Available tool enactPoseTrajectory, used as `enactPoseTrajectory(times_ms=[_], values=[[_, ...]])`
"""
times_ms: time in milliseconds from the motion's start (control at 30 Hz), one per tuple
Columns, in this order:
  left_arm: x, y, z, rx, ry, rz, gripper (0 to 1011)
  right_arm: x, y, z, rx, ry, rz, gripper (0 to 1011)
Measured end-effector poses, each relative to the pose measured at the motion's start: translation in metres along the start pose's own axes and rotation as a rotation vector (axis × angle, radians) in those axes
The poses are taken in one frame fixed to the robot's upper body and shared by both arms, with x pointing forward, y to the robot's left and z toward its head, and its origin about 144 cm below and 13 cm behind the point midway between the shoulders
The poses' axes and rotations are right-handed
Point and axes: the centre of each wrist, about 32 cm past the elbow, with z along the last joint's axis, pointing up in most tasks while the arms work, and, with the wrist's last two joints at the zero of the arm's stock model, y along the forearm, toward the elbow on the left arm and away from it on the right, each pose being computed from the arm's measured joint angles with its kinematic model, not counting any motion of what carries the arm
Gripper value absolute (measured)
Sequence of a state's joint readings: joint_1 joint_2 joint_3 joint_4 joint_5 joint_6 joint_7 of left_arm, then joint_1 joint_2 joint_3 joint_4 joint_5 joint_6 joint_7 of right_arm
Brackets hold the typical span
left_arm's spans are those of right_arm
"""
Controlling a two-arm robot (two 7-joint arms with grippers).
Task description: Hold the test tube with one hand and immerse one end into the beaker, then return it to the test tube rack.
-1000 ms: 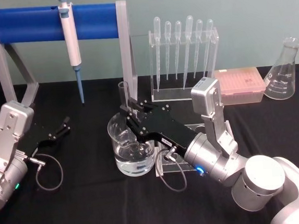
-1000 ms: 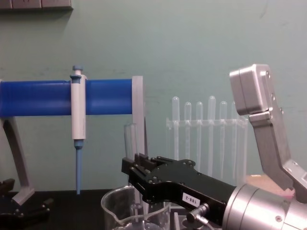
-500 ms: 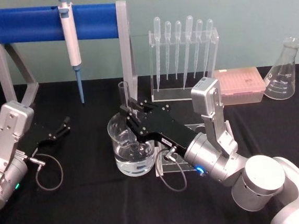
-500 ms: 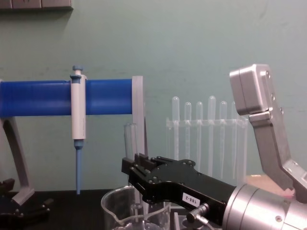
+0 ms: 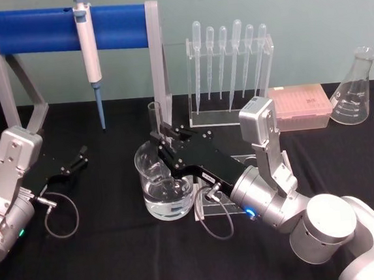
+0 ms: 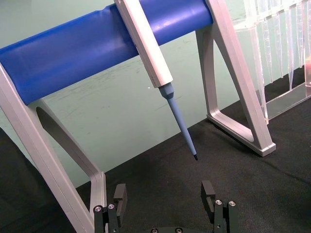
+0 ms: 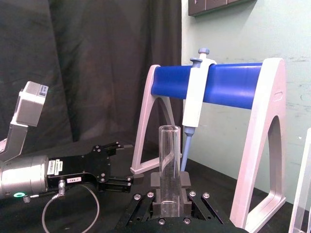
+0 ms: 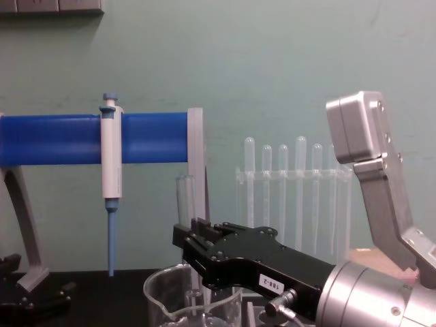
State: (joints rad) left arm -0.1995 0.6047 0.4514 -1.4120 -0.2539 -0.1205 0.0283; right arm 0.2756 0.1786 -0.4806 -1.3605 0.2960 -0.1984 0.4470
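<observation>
Test tube (image 7: pixel 169 167) upright in beaker (image 5: pixel 165 184)

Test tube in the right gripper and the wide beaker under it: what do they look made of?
The long clear test tube, clamped upright by the right gripper, looks like smooth glass: fully see-through, with bright edge glints. The wide clear spouted beaker looks the same, transparent with a glossy rim and clear liquid inside. Clear rigid plastic cannot be ruled out.

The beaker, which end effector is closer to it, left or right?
Right. The right end effector hangs over the beaker, shut on the test tube dipping into it. The left end effector hangs open above the table, off to the beaker's left.
</observation>
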Motion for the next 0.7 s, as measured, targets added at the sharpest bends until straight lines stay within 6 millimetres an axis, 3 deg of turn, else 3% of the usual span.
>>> enactPoseTrajectory(times_ms=[700], values=[[0.0,0.0,0.0,0.0,0.0,0.0,1000,0.0,0.0,0.0,0.0,0.0,0.0,225]])
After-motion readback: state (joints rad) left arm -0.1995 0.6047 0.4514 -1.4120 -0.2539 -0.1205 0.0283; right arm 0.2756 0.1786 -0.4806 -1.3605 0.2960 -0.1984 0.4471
